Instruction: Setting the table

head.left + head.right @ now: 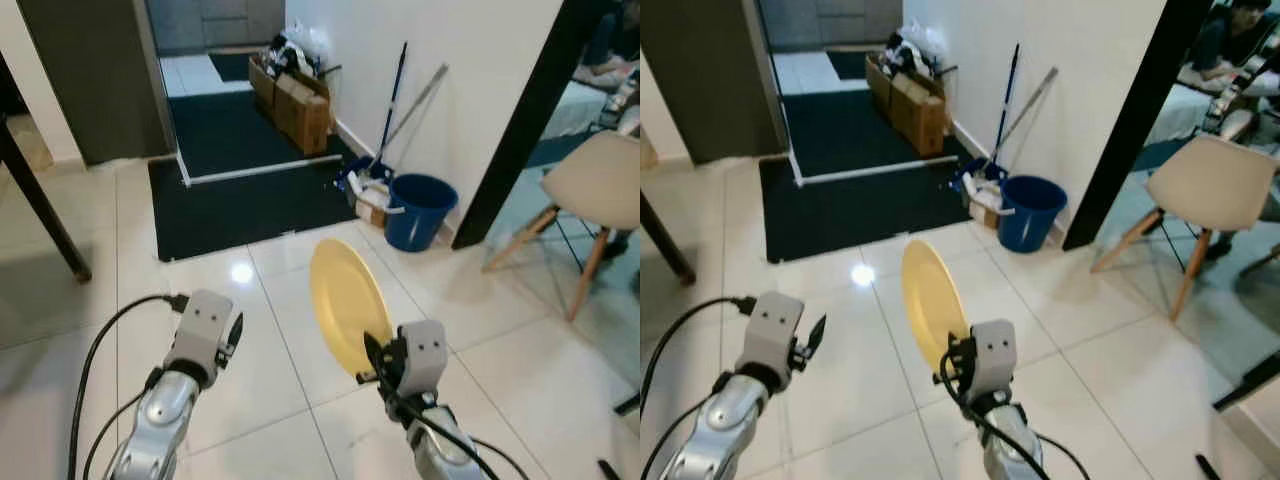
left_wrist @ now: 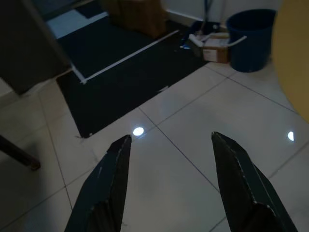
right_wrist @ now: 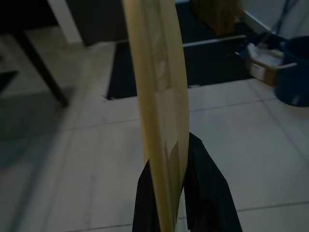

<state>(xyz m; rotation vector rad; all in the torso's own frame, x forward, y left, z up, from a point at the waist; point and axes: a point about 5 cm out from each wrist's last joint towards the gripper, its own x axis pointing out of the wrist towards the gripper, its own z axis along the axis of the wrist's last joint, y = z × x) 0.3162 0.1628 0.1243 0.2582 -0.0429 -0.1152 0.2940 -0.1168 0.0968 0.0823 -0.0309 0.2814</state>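
Silver arms, pale grey wrist blocks — black cables, long black fingers

A pale yellow plate sits between the black fingers of the right gripper. Beyond the fingertips lie glossy white floor tiles, a black mat, a blue bucket and brown cardboard boxes.

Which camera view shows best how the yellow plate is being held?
The right wrist view: the yellow plate stands edge-on, its rim pinched between the right hand's black fingers. The eye views show its round face held upright above the floor, but the wrist hides the grip. The left wrist view catches just a sliver of its edge.
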